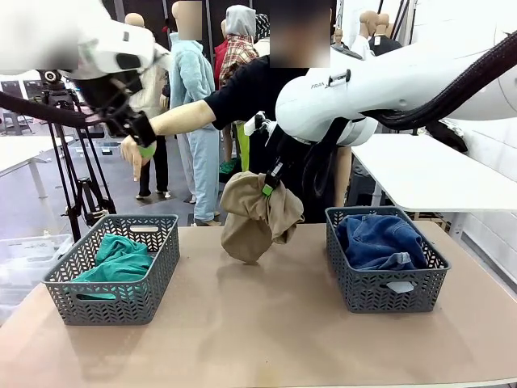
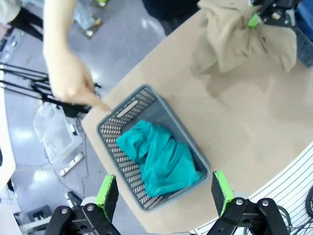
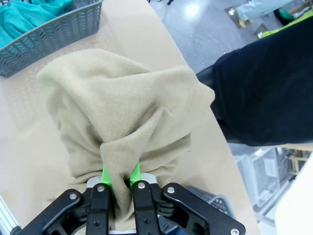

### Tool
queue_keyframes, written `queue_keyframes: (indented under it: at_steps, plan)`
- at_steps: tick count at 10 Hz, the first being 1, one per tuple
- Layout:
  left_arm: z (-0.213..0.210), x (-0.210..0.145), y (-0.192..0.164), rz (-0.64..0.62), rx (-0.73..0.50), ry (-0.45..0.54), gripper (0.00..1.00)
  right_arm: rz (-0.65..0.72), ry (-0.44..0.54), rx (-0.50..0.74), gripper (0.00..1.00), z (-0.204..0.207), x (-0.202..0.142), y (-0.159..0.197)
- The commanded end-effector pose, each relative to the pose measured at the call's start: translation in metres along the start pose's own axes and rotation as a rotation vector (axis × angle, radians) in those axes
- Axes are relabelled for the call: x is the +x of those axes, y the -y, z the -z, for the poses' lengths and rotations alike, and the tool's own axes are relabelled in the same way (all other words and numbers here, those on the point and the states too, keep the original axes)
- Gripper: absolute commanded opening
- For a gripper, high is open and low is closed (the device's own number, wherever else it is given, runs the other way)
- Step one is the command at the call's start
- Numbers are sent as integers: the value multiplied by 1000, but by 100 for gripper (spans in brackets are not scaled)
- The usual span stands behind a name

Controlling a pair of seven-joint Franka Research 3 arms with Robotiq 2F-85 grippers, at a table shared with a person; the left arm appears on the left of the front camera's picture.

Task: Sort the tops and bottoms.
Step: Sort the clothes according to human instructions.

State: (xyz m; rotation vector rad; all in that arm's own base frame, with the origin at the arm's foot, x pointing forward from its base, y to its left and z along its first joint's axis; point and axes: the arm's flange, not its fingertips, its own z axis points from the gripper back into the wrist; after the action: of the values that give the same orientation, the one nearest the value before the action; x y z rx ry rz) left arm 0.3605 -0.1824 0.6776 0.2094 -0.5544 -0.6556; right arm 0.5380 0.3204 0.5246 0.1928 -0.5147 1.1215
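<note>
Currently the right gripper (image 1: 267,190), pinched on the tan top (image 1: 252,217) hanging beneath it over the counter (image 1: 266,323), has the teal-shirt basket (image 1: 113,279) well off toward the left arm's wide-open gripper (image 2: 164,192).

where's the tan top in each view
Front view: tan top hangs mid-picture from the right gripper, above the table.
Left wrist view: top right.
Right wrist view: centre, bunched between the fingers.
Shared landmark: the basket holding the teal shirt.
</note>
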Motion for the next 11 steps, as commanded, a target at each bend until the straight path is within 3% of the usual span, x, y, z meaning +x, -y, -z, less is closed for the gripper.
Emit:
queue_keyframes:
  at_steps: [1,6,7,8,11]
  plan:
    - [-11,-22,-11,-21,56,41,99,-12,9,-2,0,-3,1,2]
    - [-45,-57,-42,-159,157,121,99,-12,9,-2,0,-3,1,2]
    - [-46,-57,-44,-164,158,138,99,-12,9,-2,0,-3,1,2]
    - [-50,-48,-41,-122,102,90,99,0,0,0,0,0,0,0]
    - [-50,-48,-41,-122,102,90,99,-151,212,44,0,5,57,-14]
